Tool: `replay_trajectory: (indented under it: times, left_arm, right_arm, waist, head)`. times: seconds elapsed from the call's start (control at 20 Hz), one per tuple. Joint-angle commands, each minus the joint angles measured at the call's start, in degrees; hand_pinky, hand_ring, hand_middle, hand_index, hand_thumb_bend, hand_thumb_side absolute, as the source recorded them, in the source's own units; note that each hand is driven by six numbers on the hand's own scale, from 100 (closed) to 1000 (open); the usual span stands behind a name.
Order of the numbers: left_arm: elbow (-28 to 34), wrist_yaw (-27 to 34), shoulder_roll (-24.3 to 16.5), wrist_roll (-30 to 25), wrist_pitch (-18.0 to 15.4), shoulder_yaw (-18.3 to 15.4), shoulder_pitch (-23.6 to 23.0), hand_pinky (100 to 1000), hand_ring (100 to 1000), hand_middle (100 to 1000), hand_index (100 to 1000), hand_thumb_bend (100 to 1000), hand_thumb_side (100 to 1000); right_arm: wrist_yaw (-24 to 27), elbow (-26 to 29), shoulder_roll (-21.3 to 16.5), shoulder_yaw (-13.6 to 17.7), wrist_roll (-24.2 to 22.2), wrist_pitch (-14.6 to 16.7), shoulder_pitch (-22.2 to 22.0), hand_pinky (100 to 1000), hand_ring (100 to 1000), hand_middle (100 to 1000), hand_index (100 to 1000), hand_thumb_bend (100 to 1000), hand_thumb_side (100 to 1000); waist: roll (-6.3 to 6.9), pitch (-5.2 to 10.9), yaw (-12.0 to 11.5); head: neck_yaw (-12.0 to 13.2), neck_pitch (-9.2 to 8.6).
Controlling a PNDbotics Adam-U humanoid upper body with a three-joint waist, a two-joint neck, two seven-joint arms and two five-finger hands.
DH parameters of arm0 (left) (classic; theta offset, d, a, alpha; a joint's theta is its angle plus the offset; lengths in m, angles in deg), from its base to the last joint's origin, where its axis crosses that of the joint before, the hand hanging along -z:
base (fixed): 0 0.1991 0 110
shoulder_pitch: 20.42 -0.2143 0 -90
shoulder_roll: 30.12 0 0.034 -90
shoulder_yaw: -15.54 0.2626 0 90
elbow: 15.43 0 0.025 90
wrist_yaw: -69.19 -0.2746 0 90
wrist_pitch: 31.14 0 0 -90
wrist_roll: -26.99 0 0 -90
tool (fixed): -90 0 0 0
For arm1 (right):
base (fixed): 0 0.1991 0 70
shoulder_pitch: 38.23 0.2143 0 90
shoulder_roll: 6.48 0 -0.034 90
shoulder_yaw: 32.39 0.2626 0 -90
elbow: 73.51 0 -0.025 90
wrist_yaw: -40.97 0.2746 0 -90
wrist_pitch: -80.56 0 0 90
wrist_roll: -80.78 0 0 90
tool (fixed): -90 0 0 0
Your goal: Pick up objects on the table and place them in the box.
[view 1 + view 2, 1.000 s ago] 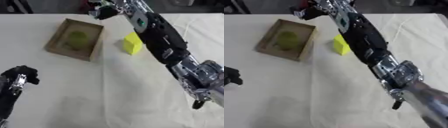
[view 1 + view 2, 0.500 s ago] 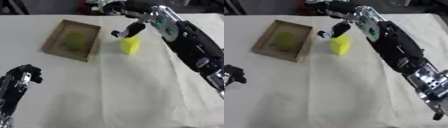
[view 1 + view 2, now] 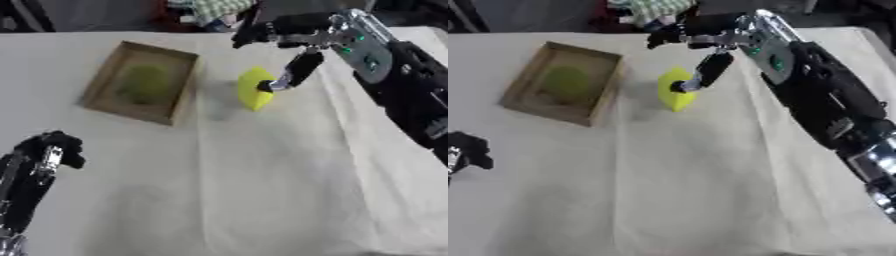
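Note:
A yellow block (image 3: 253, 89) stands flat on the white cloth, just right of a shallow brown box (image 3: 108, 75). A round green object (image 3: 143, 83) lies inside the box. My right hand (image 3: 297, 35) reaches in from the upper right, above the block. Its fingers (image 3: 255, 31) stretch out straight to the left, past the block's far side. The thumb (image 3: 295, 73) points down and its tip hovers above the block. My left hand (image 3: 51, 149) rests at the lower left with relaxed, slightly bent fingers and holds nothing.
The white cloth (image 3: 262, 180) covers the table. Beyond the table's far edge lies some checked fabric (image 3: 217, 7) and dark clutter. My right forearm (image 3: 824, 100) crosses the right side of the table.
My right hand has come down and spread over the yellow block, and its thumb tip now hovers above the block. The block still stands flat. My left hand has barely moved.

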State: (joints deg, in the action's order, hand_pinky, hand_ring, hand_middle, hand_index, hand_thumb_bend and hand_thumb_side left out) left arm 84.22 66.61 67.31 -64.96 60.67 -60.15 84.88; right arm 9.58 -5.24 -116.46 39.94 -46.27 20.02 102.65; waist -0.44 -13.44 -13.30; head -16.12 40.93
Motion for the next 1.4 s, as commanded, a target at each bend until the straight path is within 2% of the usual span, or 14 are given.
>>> replay_trajectory:
  times: [0.05, 0.65, 1.25, 1.4]
  left_arm:
    - [0.84, -0.06, -1.08, 0.07, -0.01, -0.47, 0.41, 530, 499, 497, 599, 100, 720]
    - [0.96, 0.04, -0.68, -0.21, 0.02, -0.24, 0.77, 531, 501, 499, 599, 100, 723]
    - [1.01, 0.04, -0.49, -0.42, 0.03, -0.08, 0.98, 532, 503, 502, 599, 100, 727]
    - [1.00, 0.04, -0.49, -0.46, 0.03, -0.06, 0.97, 533, 504, 503, 599, 100, 729]
  right_arm:
    - [-1.99, -1.75, -0.09, 1.75, -4.48, 3.09, 1.59, 910, 1000, 998, 1000, 345, 490]
    - [-9.76, -13.49, 4.49, 4.89, -1.66, 4.00, 2.56, 886, 974, 943, 991, 347, 479]
    - [-13.57, -18.18, 6.04, 6.27, 0.07, 4.28, 2.73, 859, 947, 907, 961, 325, 452]
    - [-13.93, -18.57, 6.10, 6.47, 0.75, 4.40, 2.72, 780, 863, 841, 928, 290, 423]
  waist:
    - [0.14, 1.14, -0.05]
    - [0.31, 1.07, -1.04]
    - [0.22, 1.00, -1.71]
    - [0.17, 0.95, -1.75]
  head:
    - [-0.01, -0.85]
    - [-0.72, -1.37]
    - [-1.41, -1.94]
    - [-1.44, -1.97]
